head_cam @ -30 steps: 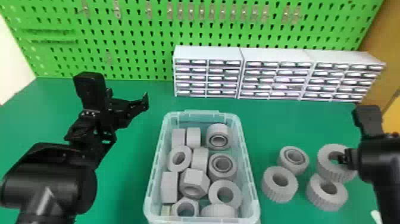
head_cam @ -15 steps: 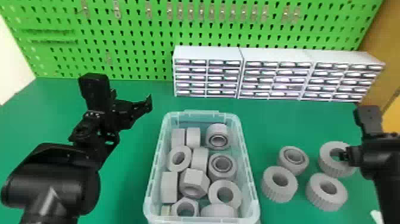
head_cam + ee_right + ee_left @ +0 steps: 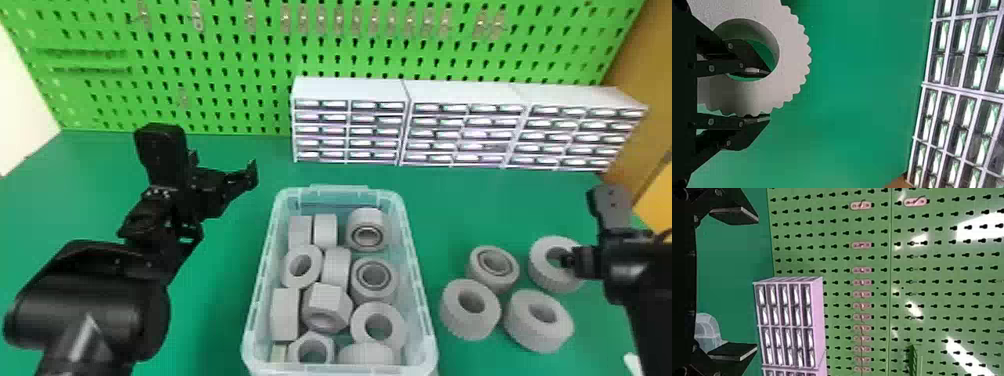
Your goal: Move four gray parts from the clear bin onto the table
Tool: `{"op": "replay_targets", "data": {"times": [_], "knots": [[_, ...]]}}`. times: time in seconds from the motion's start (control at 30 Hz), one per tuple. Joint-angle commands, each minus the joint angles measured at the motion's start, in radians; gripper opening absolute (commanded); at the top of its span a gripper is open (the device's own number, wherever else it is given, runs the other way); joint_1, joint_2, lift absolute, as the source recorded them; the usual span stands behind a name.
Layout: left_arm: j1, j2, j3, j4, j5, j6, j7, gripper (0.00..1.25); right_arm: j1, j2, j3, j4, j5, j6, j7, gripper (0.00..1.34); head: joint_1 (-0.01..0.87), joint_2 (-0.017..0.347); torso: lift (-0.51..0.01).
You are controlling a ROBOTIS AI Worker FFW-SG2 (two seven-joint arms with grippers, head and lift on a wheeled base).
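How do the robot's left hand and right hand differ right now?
The left hand has its fingers spread with nothing between them; the right hand has a ridged gray part between its fingers, one in the hole and one outside the rim. The left hand is left of the clear bin, while the right hand is right of it, among the parts on the table. Both are black, with two fingers.

A green wall full of holes (image 3: 240, 65) is seen behind small white drawers (image 3: 350, 120) set on a green table (image 3: 215, 320)
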Motion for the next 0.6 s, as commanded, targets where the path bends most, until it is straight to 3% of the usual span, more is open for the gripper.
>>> {"op": "replay_targets", "data": {"times": [0.0, 0.57], "knots": [[0.000, 0.000, 0.001, 0.000, 0.001, 0.000, -0.002, 1.11, -0.004, 0.003, 0.016, 0.012, -0.006, -0.010, 0.001, 0.16, 0.686, 0.026, -0.050], [0.000, 0.000, 0.001, 0.000, 0.001, 0.002, -0.003, 1.11, 0.007, 0.005, 0.044, 0.044, -0.016, -0.010, 0.001, 0.16, 0.686, 0.026, -0.050]]}}
